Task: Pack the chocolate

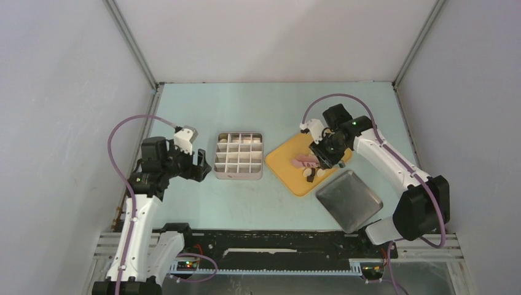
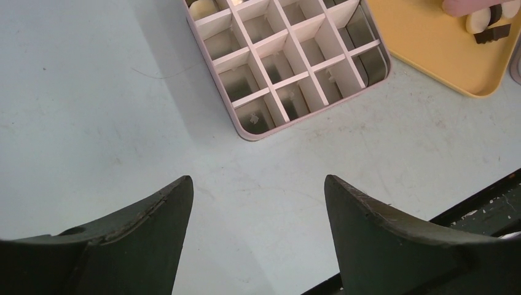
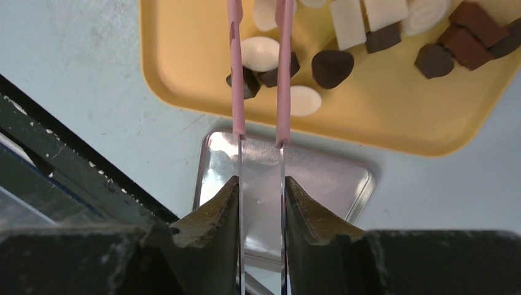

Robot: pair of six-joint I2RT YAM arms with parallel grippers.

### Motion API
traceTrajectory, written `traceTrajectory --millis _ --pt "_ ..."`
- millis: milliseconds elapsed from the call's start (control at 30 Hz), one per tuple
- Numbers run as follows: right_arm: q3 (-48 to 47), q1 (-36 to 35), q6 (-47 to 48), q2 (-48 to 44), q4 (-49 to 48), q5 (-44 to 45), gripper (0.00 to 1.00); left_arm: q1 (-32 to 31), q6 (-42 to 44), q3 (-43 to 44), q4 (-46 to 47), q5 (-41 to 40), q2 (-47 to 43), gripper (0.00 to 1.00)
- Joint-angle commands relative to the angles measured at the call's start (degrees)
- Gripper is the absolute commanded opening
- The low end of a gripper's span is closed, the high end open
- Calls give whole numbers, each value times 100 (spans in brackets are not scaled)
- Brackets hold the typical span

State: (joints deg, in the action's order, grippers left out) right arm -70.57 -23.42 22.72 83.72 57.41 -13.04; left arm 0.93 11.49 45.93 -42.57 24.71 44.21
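The chocolate pieces (image 3: pixel 332 66), cream-white and dark brown, lie on a yellow tray (image 3: pixel 393 123); they also show in the top view (image 1: pixel 310 175). My right gripper (image 3: pixel 261 181) is shut on the metal arms of the pink tongs (image 3: pixel 236 61), which reach over the pieces; a white oval piece (image 3: pixel 260 53) lies between the arms. The tong tips are out of view. In the top view the right gripper (image 1: pixel 322 158) hovers over the tray (image 1: pixel 289 161). My left gripper (image 1: pixel 198 165) is open and empty beside the gridded box (image 1: pixel 238 155).
The gridded box (image 2: pixel 282 55) has a cream piece (image 2: pixel 199 7) in a far cell. A shiny metal lid (image 1: pixel 349 200) lies near the yellow tray, also in the right wrist view (image 3: pixel 319 178). The black rail (image 1: pixel 276 246) runs along the table's near edge.
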Motion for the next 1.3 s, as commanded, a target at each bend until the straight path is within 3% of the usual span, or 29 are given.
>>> traceTrajectory --millis 0,333,767,967,1267 --pt "33 3 49 -326 40 95 33 39 -10 148 88 155 4 82" --pt "34 -3 31 -169 59 328 36 39 -12 135 99 174 -10 82" --pt "33 -211 39 138 227 318 34 37 28 67 106 212 -85 82" --pt "34 -276 35 202 238 354 31 39 27 48 102 222 -120 83" --pt "-308 -445 186 -133 197 132 16 39 21 39 104 222 -158 83"
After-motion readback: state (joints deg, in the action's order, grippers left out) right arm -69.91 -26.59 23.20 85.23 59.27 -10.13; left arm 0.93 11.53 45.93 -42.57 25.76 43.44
